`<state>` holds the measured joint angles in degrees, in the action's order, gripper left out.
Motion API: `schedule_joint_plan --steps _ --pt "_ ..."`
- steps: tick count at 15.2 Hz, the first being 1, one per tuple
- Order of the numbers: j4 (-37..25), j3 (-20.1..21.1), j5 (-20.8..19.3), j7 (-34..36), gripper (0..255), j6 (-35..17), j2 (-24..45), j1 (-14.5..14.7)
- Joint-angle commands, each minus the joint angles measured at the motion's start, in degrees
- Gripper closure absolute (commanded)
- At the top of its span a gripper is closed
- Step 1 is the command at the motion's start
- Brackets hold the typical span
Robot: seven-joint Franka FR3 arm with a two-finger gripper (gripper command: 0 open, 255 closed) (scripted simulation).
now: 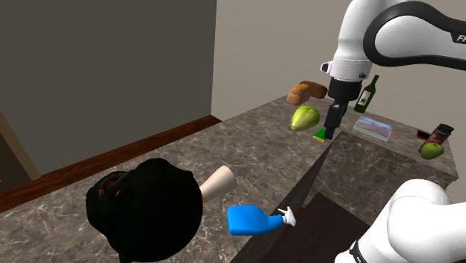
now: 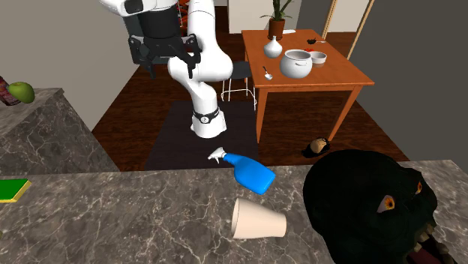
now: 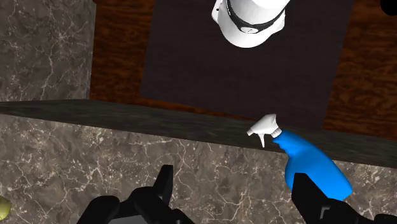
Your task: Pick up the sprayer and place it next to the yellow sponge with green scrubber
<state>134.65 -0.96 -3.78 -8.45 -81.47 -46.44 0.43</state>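
Surface: grey-veined marble counter [image 1: 246, 146], L-shaped, with a dark floor mat [image 2: 172, 142] below it at the arm's foot.
Arm [image 1: 358, 45]: stood tall over the mat, with the wrist bent so the hand pointed straight down, well above the counter.
Gripper [image 3: 234, 191]: fingers were spread wide with nothing held.
Sprayer [image 1: 250, 221]: blue bottle with a white nozzle, lying on its side at the counter edge, nozzle toward the mat. In the wrist view one finger overlapped it, but nothing touched it.
Sponge [image 2: 13, 189]: green top with a thin yellow edge, flat on the counter, well apart from the sprayer.
Cup [image 2: 257, 219]: beige, tipped on its side, just beside the sprayer.
Black head [image 2: 375, 210]: possibly a toy creature's, with an orange eye, near the cup.
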Motion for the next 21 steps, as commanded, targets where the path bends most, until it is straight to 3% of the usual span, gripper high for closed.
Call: schedule_joint_plan --steps 1,12,21 --pt "0.0 0.0 0.0 0.0 0 0.0 0.0 0.0" --pt "19.6 2.9 4.8 -4.5 0 -21.8 -1.1 7.6" --pt "30.6 6.3 9.7 -8.4 0 -43.5 6.8 15.5"
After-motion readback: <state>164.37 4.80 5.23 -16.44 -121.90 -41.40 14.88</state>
